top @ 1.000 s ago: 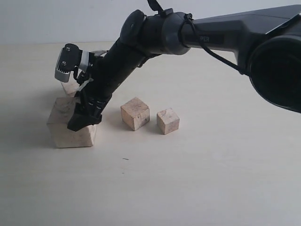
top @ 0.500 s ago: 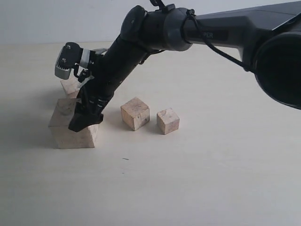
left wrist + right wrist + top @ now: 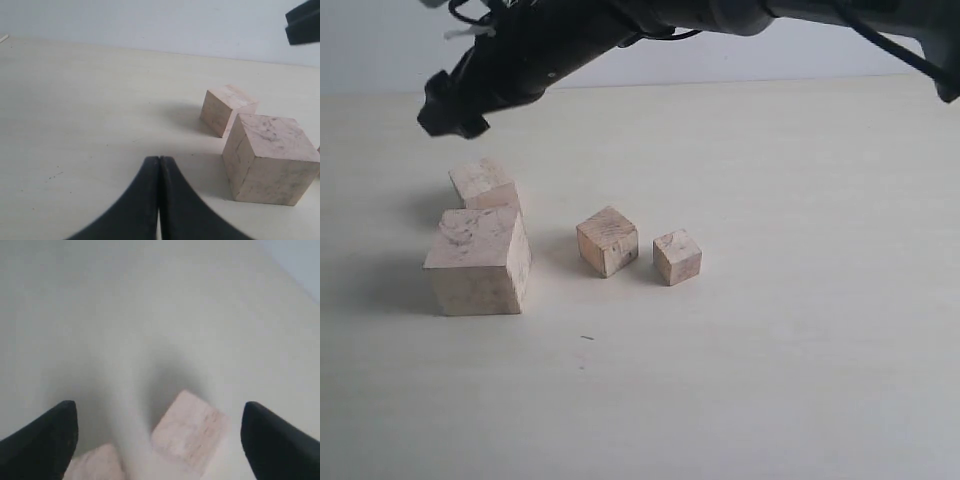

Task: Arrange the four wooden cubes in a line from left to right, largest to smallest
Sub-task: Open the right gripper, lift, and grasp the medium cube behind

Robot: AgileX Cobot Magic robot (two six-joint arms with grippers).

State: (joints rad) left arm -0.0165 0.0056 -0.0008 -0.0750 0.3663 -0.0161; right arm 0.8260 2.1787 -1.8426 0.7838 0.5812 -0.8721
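Observation:
Four wooden cubes stand on the pale table. The largest cube [image 3: 478, 260] [image 3: 270, 157] is at the front left. The second-largest cube [image 3: 485, 184] [image 3: 227, 107] [image 3: 190, 432] sits close behind it. To the right are the third cube [image 3: 608, 240] and the smallest cube [image 3: 677, 257], side by side with a small gap. My right gripper [image 3: 450, 108] [image 3: 159, 412] hangs open high above the two left cubes, holding nothing. My left gripper [image 3: 159, 160] is shut and empty, high over bare table beside the largest cube; it is out of the exterior view.
The pale table [image 3: 790, 340] stretches wide to the right and front of the cubes. The right arm [image 3: 650, 15] crosses the top of the exterior view. A pale wall [image 3: 380, 50] backs the table's far edge.
My right gripper has lifted from the top of the largest cube and risen up and leftward. The largest cube stays on the table, nudged slightly to the right.

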